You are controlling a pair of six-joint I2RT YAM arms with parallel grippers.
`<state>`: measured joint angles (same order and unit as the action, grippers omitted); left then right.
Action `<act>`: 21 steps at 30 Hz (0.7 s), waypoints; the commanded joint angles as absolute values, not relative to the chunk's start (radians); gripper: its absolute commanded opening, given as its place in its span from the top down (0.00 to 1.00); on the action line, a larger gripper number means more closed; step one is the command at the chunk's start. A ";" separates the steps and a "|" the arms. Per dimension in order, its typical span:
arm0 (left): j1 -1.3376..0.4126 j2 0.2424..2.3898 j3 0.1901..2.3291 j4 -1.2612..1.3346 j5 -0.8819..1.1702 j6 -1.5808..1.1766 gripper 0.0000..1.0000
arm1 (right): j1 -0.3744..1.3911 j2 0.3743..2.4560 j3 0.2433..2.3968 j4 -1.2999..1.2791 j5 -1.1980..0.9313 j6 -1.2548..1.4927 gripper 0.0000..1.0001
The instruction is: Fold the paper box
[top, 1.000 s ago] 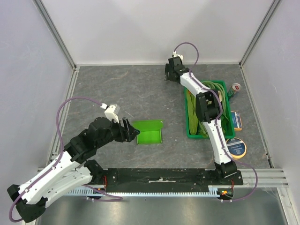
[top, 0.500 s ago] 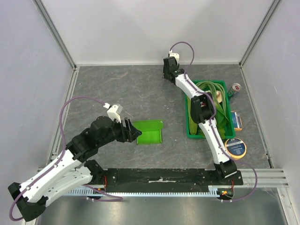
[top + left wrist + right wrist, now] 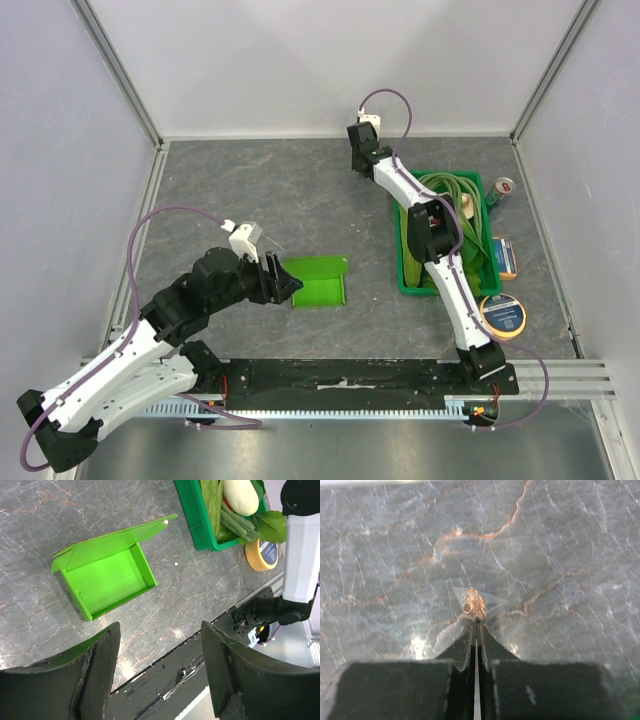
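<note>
The paper box lies near the table's middle, a lime-green card tray folded up with its sides raised and one long flap tilted outward. My left gripper hovers just left of it, jaws wide open with nothing between them; in the left wrist view the box sits ahead of the left gripper. My right gripper is far off at the back of the table. It is shut on a small clear plastic bag with something coppery inside, pinched at the right gripper's tips.
A dark-green crate of vegetables stands right of the box, under the right arm. Beside it lie a tape roll, a small carton and a can. Walls close the table's left, back and right.
My right gripper has closed on the small clear bag, and its arm swung slightly left at the back. The left gripper edged a little toward the box, still open.
</note>
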<state>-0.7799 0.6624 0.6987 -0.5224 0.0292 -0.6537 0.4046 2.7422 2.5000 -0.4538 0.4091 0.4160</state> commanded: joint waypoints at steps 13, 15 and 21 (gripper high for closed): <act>-0.767 0.591 0.703 -0.560 -0.162 -0.701 0.29 | 0.514 1.714 1.491 -0.385 0.142 0.382 1.00; -0.764 0.581 0.695 -0.557 -0.181 -0.713 0.28 | 0.567 1.538 1.355 -0.348 0.031 0.353 1.00; -0.758 0.548 0.649 -0.542 -0.255 -0.784 0.27 | 0.872 1.206 0.971 -0.249 -0.080 0.366 1.00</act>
